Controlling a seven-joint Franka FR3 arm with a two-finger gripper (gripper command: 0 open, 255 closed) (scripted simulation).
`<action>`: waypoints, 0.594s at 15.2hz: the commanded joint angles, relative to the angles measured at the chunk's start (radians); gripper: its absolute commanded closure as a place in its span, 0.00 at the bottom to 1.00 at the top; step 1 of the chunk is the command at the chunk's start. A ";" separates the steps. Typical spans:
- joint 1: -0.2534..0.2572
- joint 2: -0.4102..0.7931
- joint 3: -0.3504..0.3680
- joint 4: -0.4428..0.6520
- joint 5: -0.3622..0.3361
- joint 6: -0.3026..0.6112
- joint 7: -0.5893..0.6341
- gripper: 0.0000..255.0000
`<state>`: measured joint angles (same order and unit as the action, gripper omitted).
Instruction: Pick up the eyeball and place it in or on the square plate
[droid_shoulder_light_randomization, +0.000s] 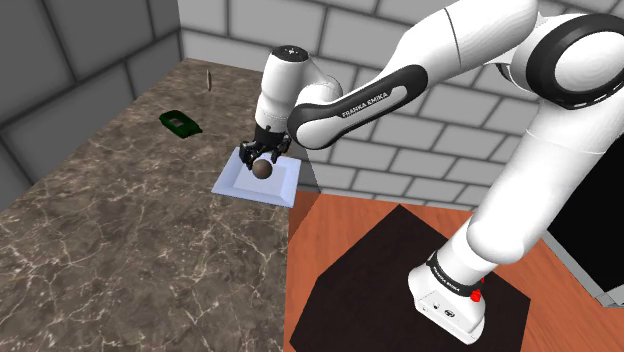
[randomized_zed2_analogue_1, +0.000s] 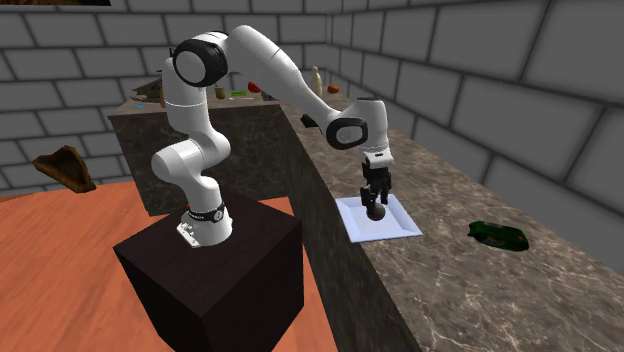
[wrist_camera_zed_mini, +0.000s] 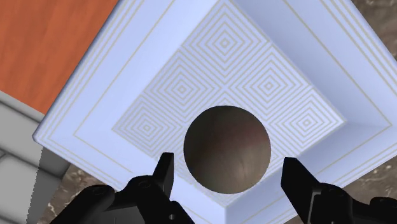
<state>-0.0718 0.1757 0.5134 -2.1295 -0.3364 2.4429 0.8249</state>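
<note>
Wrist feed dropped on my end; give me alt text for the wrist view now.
A dark brown ball sits between the tool's open black fingers, touching neither, over a white square plate patterned with nested diamonds. Marbled counter and orange floor show past the plate's edges.

A dark brown counter (droid_shoulder_light_randomization: 120, 250) with pale, marble-like veins carried everything. A pale square plate (droid_shoulder_light_randomization: 235, 178) with a raised rim lay flat on it, just beside the counter's edge nearest the stand. A small dark green object (droid_shoulder_light_randomization: 181, 123) lay well apart from the plate, nearer the wall. A thin upright item (droid_shoulder_light_randomization: 208, 78), too small to identify, stood at the far end.
</note>
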 joint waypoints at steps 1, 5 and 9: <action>0.000 0.000 0.000 0.000 0.000 0.000 0.000 0.00; 0.000 0.000 0.000 0.000 0.000 0.000 0.000 0.00; -0.013 -0.104 0.026 0.013 0.098 -0.094 -0.065 0.00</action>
<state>-0.0857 0.1019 0.5307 -2.1199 -0.2652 2.3773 0.7716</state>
